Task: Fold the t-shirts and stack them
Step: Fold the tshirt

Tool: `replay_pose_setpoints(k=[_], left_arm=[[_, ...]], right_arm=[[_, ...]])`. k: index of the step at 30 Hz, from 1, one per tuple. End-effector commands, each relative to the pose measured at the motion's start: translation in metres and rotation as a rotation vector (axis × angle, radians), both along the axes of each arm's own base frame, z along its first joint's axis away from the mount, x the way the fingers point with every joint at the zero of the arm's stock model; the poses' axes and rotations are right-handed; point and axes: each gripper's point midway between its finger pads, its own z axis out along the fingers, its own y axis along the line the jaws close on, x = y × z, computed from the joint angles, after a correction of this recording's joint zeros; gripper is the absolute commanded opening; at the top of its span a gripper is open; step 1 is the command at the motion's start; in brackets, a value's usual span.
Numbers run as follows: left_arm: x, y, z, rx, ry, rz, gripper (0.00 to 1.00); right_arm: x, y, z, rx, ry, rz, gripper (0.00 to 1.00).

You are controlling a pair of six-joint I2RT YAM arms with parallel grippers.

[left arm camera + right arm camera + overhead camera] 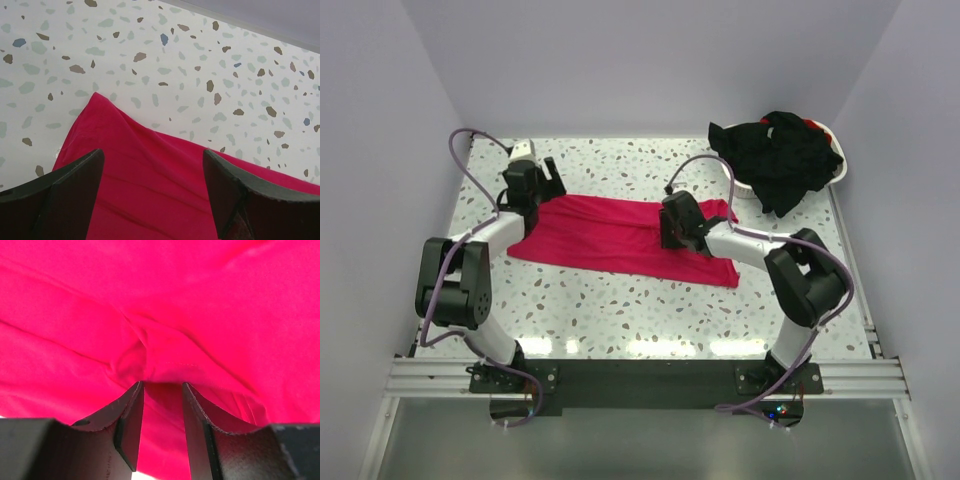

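A: Count of things?

B: One red t-shirt [610,235], laid as a long band across the middle of the table [620,310], running left to right. Heap of black t-shirts [780,160] in one white basket [838,165] at the far right, spilling over its near rim. Number in the heap impossible to separate. Two arms, two grippers.

A: State of left gripper [150,162]?

B: Spread wide, gripping nothing. Poised over the far-left corner of the red t-shirt, speckled tabletop beyond.

A: And right gripper [161,390]?

B: Jaws partly apart, narrow gap. Red cloth puckered into a knot right at the tips. Pinched or merely pressed down: cannot tell.

A: Hidden or cut off?

B: From above, right wrist sitting on the band's right part, covering cloth and its own fingers. Right wrist view filled almost edge to edge with red folds. Left wrist view showing only the one corner, rest of the shirt out of frame. Speck of red at the far edge of the black heap, too small to identify.

A: Surroundings?

B: Pale walls on three sides. Purple-grey cables [470,170] looping off both arms. Right forearm crossing over the band's right end.
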Motion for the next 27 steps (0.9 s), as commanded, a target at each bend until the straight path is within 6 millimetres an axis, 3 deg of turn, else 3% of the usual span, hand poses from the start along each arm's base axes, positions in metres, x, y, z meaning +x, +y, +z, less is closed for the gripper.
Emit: replay_pose_setpoints(k=[1, 9, 14, 27], left_arm=[[0.012, -0.003, 0.012, -0.021, -0.059, -0.011, 0.84], [0.017, -0.005, 0.010, -0.024, -0.058, -0.015, 0.85], [0.019, -0.005, 0.008, -0.024, -0.055, -0.013, 0.85], [0.021, -0.006, 0.000, -0.027, -0.036, -0.021, 0.86]], right_arm=[[0.029, 0.026, 0.029, 0.088, -0.094, 0.005, 0.39], [0.034, 0.035, 0.007, 0.071, -0.034, 0.013, 0.32], [0.031, 0.031, 0.007, 0.058, -0.025, -0.002, 0.10], [0.011, 0.042, 0.015, 0.107, 0.008, 0.017, 0.10]])
